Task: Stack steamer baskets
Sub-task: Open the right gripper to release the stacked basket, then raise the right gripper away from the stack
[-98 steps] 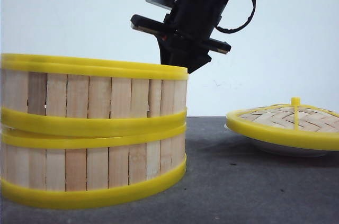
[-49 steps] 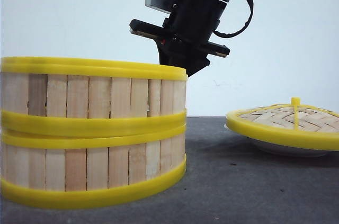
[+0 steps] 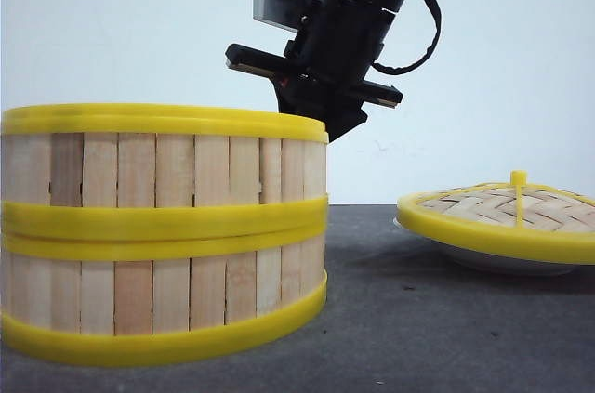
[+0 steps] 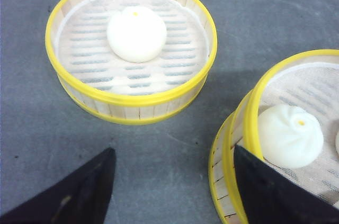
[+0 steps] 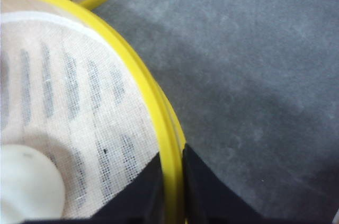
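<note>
While the front view is showing only slatted walls and yellow rims, the two wrist views are looking down into the baskets and revealing what is inside. From the front, the upper steamer basket [image 3: 163,165] is sitting squarely on the lower steamer basket [image 3: 163,295], the pair standing on the dark surface [image 3: 418,319] at the left, with the right arm [image 3: 349,21] reaching down behind their far rim. Off to the right, well apart from the stack, a domed woven lid [image 3: 507,212] with a yellow knob is resting on a white plate [image 3: 493,261] — neither is appearing in the wrist views.

The left wrist view is showing a third steamer basket [image 4: 132,44] standing alone on the grey surface, a cloth liner and one white bun [image 4: 136,33] inside it. Beside it, the stack is showing both rims and another bun [image 4: 288,135] in the top basket. The left hand [image 4: 175,187] is hovering wide open, its dark fingers [image 4: 85,192] holding nothing.

The right wrist view is showing the right hand [image 5: 170,192] closed on the yellow rim of the upper steamer basket, one finger inside the wall and one outside, with part of a bun at the edge of the picture.

Counted across the views: three baskets, one lid, one plate, and at least two buns. No brand, label or writing is readable anywhere.
</note>
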